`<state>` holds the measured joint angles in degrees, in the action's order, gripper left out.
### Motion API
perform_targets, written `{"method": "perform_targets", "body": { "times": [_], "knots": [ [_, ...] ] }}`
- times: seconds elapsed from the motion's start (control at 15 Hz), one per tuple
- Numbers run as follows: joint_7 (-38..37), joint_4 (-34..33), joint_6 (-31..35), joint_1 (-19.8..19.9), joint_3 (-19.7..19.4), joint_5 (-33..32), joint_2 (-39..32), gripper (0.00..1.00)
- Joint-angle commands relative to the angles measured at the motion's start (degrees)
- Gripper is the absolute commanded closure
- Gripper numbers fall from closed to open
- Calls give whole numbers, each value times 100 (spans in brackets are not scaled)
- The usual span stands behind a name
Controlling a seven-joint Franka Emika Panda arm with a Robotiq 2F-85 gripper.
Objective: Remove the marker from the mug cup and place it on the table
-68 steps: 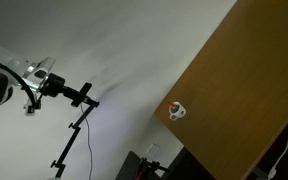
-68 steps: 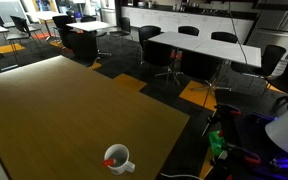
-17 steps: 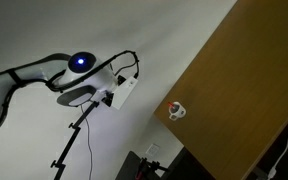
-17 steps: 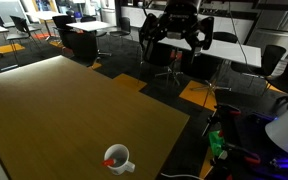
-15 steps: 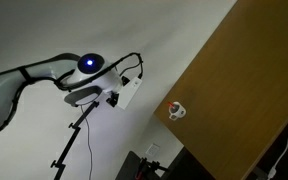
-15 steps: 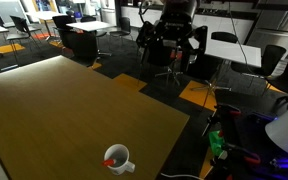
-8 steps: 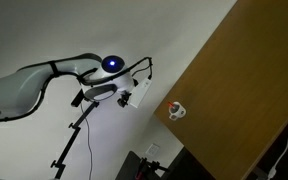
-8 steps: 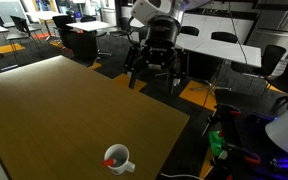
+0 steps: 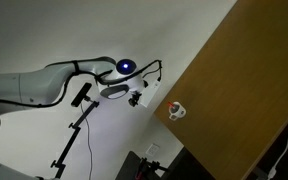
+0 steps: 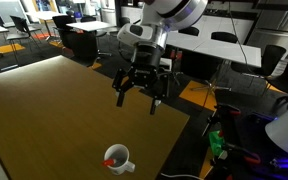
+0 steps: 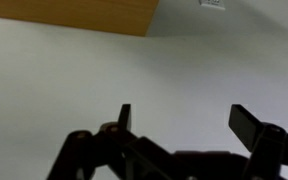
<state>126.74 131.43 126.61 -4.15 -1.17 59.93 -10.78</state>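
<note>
The small white mug cup (image 10: 118, 159) stands near the front edge of the brown wooden table (image 10: 54, 110). The red marker (image 10: 110, 161) sticks out of it. The mug also shows in an exterior view (image 9: 176, 111) with the red marker (image 9: 174, 106) in it. My gripper (image 10: 137, 97) hangs open and empty high up near the table's corner on the mug's side, well above the mug. In an exterior view the gripper (image 9: 144, 98) is well above the mug, off to one side. The wrist view shows the open fingers (image 11: 187, 118) against a white wall, with the table (image 11: 74, 14) at the top edge.
Office tables and chairs (image 10: 194, 45) stand beyond the table. A tripod stand (image 9: 74, 135) is by the white wall. Dark equipment (image 10: 249, 140) lies past the table's edge on the floor.
The arm has swung in from outside the table and come down toward the mug side. The gripper stays open. The mug and marker have not moved.
</note>
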Motion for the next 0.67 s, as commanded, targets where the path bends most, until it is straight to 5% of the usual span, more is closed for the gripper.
{"method": "perform_targets", "body": {
  "times": [0.0,0.6],
  "knots": [
    [-91,-345,234,113,210,134,-514,0],
    [-39,-360,150,194,267,-13,-659,0]
  ]
}}
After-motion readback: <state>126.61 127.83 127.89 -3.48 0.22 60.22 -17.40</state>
